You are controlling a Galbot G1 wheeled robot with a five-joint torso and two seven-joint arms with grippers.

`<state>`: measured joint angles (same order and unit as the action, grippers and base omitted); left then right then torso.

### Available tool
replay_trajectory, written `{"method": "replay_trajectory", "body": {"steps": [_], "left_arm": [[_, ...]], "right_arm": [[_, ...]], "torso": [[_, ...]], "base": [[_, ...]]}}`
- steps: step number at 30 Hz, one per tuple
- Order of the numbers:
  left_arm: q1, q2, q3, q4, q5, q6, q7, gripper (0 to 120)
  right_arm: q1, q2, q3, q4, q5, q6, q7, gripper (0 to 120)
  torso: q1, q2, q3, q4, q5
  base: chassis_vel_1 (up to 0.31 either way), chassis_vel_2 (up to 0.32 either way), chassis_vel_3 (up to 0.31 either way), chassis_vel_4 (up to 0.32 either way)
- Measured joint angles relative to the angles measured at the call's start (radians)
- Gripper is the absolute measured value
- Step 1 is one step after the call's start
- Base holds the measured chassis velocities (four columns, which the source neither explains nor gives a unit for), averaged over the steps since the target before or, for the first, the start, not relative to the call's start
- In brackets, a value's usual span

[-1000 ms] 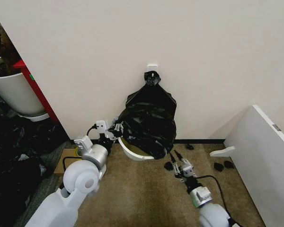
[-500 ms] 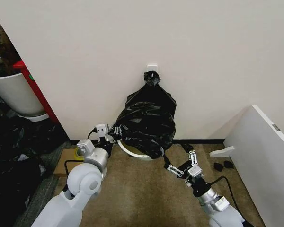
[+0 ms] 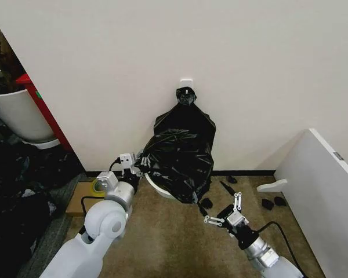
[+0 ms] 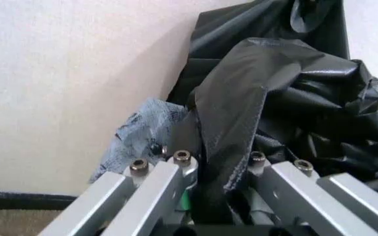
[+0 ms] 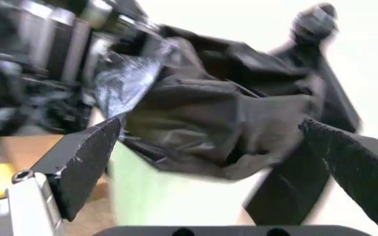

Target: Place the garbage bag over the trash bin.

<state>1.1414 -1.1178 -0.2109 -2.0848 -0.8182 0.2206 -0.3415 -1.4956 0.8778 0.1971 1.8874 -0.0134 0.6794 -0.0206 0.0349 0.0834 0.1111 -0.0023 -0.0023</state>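
The glossy black garbage bag (image 3: 177, 165) bulges over the trash bin (image 3: 157, 187), whose cream rim peeks out at the bag's lower left, against the wall. My left gripper (image 3: 140, 164) is at the bag's left edge, shut on a fold of the garbage bag (image 4: 225, 142) that runs between its metal fingers (image 4: 166, 172). My right gripper (image 3: 223, 211) hovers over the carpet, just right of the bag's bottom, open and apart from it. In the right wrist view its black fingers (image 5: 84, 157) frame the bag (image 5: 222, 123) and the pale bin wall (image 5: 175, 196).
A flat bunch of black bags (image 3: 187, 110) hangs from a wall hook above the bin. A white tub with a red frame (image 3: 17, 113) stands far left, and a cardboard box with a tape roll (image 3: 88, 194) lies by my left arm. A white board (image 3: 319, 185) leans at right, with small black bits (image 3: 272, 202) on the floor.
My right gripper has opened, turned and risen beside the bag's lower right. The left gripper has drawn the bag's edge slightly rightward, and more of the bin's rim is covered.
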Motion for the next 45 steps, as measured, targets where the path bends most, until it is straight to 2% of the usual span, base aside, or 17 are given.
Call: {"method": "replay_trajectory", "body": {"steps": [2,3,7,10,13,15,16,18,19,21,26,30,35,39,40,44,45], "left_arm": [[0.001,0.0,-0.001,0.0,0.0,0.0,0.0,4],[0.005,0.001,-0.003,-0.001,0.0,0.0,-0.002,4],[0.016,0.005,-0.008,-0.006,0.006,-0.004,-0.004,4],[0.02,0.004,-0.008,-0.008,0.011,-0.007,-0.006,4],[0.022,0.004,-0.007,-0.009,0.012,-0.007,-0.007,4],[0.023,0.004,-0.003,-0.013,0.014,-0.007,-0.009,4],[0.023,0.004,-0.003,-0.013,0.014,-0.007,-0.009,4],[0.023,0.004,-0.001,-0.015,0.014,-0.007,-0.01,4],[0.023,0.007,0.0,-0.015,0.015,-0.007,-0.012,4],[0.023,0.008,0.001,-0.015,0.015,-0.007,-0.012,4],[0.015,0.008,0.006,-0.008,0.015,-0.007,-0.013,4],[0.004,0.002,0.016,0.002,0.016,-0.007,-0.013,4],[-0.003,-0.007,0.022,0.012,0.019,-0.007,-0.013,4],[-0.008,-0.014,0.026,0.024,0.022,-0.007,-0.012,4],[-0.008,-0.014,0.026,0.024,0.022,-0.007,-0.012,4],[-0.015,-0.016,0.027,0.033,0.022,-0.007,-0.011,4],[-0.015,-0.016,0.027,0.033,0.022,-0.007,-0.011,4]], "right_arm": [[-0.003,-0.002,0.012,-0.005,0.007,0.035,-0.049,100],[-0.015,-0.007,0.029,0.002,0.039,0.075,-0.131,100],[-0.056,-0.02,0.018,0.086,0.085,0.013,-0.079,97],[-0.079,-0.026,-0.012,0.17,0.138,-0.122,0.023,87],[-0.09,-0.03,-0.028,0.215,0.201,-0.197,0.049,81],[-0.114,-0.037,-0.069,0.324,0.314,-0.385,0.121,70],[-0.114,-0.037,-0.069,0.324,0.314,-0.385,0.121,70],[-0.113,-0.035,-0.097,0.395,0.344,-0.508,0.191,63],[-0.095,-0.023,-0.128,0.465,0.384,-0.661,0.274,55],[-0.085,-0.014,-0.137,0.484,0.397,-0.725,0.305,52],[-0.075,0.0,-0.142,0.484,0.379,-0.757,0.307,34],[-0.07,0.006,-0.15,0.48,0.365,-0.792,0.306,26],[-0.062,0.009,-0.159,0.471,0.342,-0.816,0.31,34],[-0.052,0.01,-0.163,0.454,0.316,-0.821,0.317,53],[-0.052,0.01,-0.163,0.454,0.316,-0.821,0.317,53],[-0.042,0.008,-0.164,0.444,0.309,-0.821,0.319,72],[-0.042,0.008,-0.164,0.444,0.309,-0.821,0.319,72]], "torso": [[0.0,0.0,0.0,-0.0001,0.0],[0.0,0.0,0.0,0.0,-0.0002],[0.0,0.0,0.0,0.0,-0.0004],[0.0,0.0,0.0,0.0,-0.0003],[0.0,0.0,0.0,0.0,-0.0002],[0.0,0.0,0.0,-0.0001,-0.0004],[0.0,0.0,0.0,-0.0001,-0.0004],[0.0,0.0,0.0,-0.0001,-0.0004],[0.0,0.0,0.0,0.0,-0.0003],[0.0,0.0,0.0,0.0001,-0.0003],[0.0,0.0,0.0,0.0,-0.0001],[0.0,0.0,0.0,-0.0001,-0.0002],[0.0,0.0,0.0,0.0,-0.0002],[0.0,0.0,0.0,0.0,-0.0002],[0.0,0.0,0.0,0.0,-0.0002],[0.0,0.0,0.0,0.0,-0.0002],[0.0,0.0,0.0,0.0,-0.0002]], "base": [[0.0,0.0,0.0,0.0],[0.0,0.0,0.0,0.0],[0.0,0.0,0.0,0.0],[0.0,0.0,0.0,0.0],[0.0,0.0,0.0,0.0],[0.0,0.0,0.0,0.0],[0.0,0.0,0.0,0.0],[0.0,0.0,0.0,0.0],[0.0,0.0,0.0,0.0],[0.0,0.0,0.0,0.0],[0.0,0.0,0.0,0.0],[0.0,0.0,0.0,0.0],[0.0,0.0,0.0,0.0],[0.0,0.0,0.0,0.0],[0.0,0.0,0.0,0.0],[0.0,0.0,0.0,0.0],[0.0,0.0,0.0,0.0]]}}
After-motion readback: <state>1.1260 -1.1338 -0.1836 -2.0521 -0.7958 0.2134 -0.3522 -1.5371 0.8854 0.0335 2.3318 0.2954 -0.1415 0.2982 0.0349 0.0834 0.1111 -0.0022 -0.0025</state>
